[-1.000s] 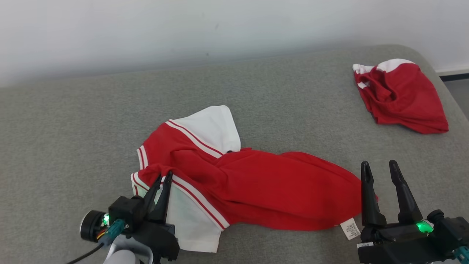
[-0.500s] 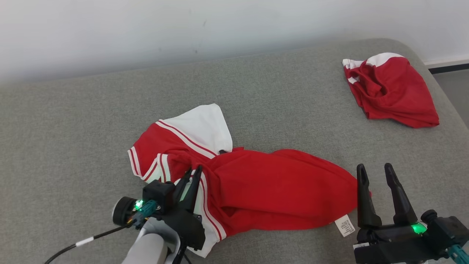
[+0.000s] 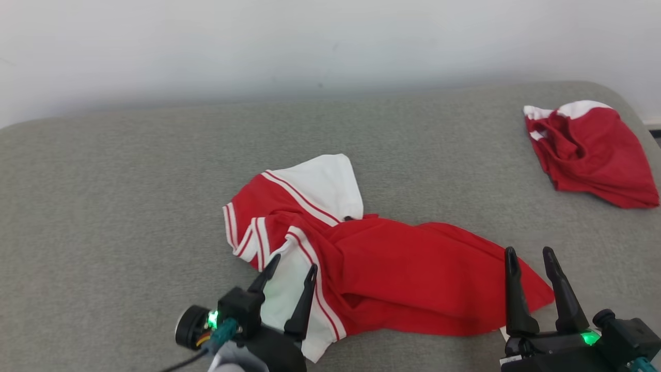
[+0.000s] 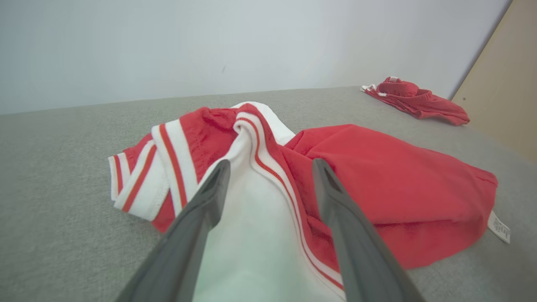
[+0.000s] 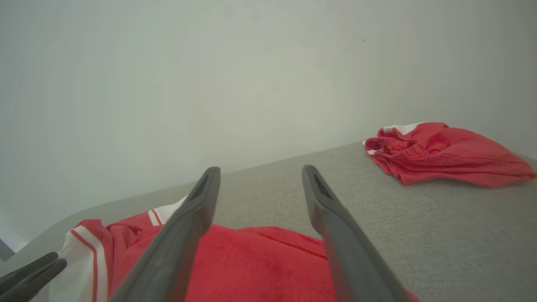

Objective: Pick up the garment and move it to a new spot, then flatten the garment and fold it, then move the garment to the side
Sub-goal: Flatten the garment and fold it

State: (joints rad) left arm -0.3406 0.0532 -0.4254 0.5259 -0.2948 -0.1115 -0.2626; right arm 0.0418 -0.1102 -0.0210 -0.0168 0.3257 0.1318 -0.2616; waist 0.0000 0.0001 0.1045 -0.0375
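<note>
The garment (image 3: pixel 413 279), a red top with white sleeves and red-and-white striped trim, lies crumpled in the middle of the grey padded surface (image 3: pixel 129 206). My left gripper (image 3: pixel 293 262) stands open at its near left end, fingers astride the white sleeve (image 4: pixel 251 235), which lies loose between them. A folded striped cuff (image 4: pixel 159 167) sits just left of the fingers. My right gripper (image 3: pixel 529 251) is open at the garment's right end, over the red hem (image 5: pixel 251 260), holding nothing.
A second red-and-white garment (image 3: pixel 594 155) lies bunched at the far right corner of the surface, near its rounded edge. A pale wall (image 3: pixel 310 41) runs behind. A beige panel (image 4: pixel 503 84) stands at the right in the left wrist view.
My left gripper, shut on the striped sleeve edge before, dragged it rightward over the garment and has now opened and let it go. The head camera has shifted. The right gripper stays open.
</note>
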